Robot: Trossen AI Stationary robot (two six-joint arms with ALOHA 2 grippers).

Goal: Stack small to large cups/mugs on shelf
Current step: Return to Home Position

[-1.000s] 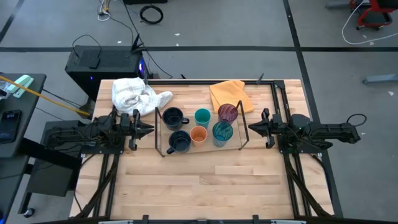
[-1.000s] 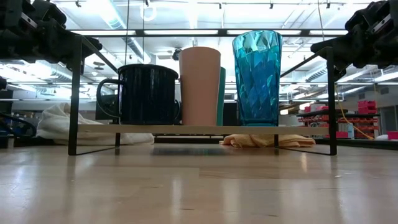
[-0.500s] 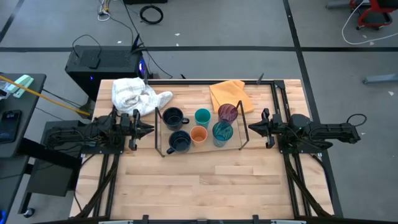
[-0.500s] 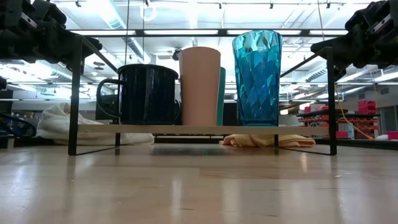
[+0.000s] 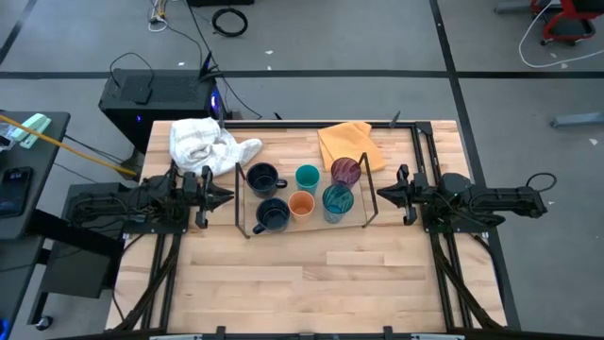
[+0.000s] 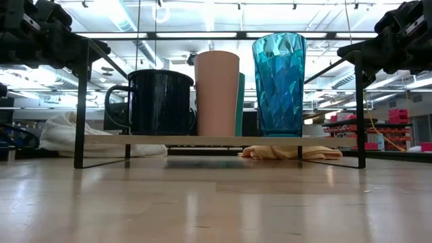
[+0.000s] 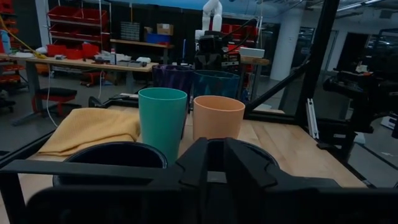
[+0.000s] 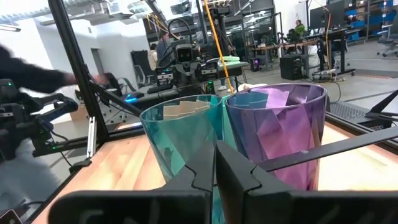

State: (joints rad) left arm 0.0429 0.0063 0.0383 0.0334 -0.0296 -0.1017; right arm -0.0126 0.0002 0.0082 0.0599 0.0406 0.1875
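Note:
The shelf [image 5: 311,226], a light-wood board with black wire rails, stands mid-table with all the cups on its board. Two navy mugs [image 5: 261,177] [image 5: 272,214] take its left end. A teal cup [image 5: 307,178] and an orange cup [image 5: 301,204] stand in the middle. A purple tumbler [image 5: 345,171] and a patterned teal tumbler [image 5: 338,201] stand at the right. My left gripper [image 5: 225,195] hovers level just left of the shelf, open by a narrow gap [image 7: 216,146], holding nothing. My right gripper [image 5: 382,195] hovers level at the shelf's right end, shut [image 8: 215,152].
A white cloth [image 5: 203,144] lies at the table's far left and a yellow cloth [image 5: 347,142] behind the shelf. Bare tabletop [image 5: 302,283] spreads on the near side. A black box [image 5: 156,99] sits off the far left corner. People show in the room beyond.

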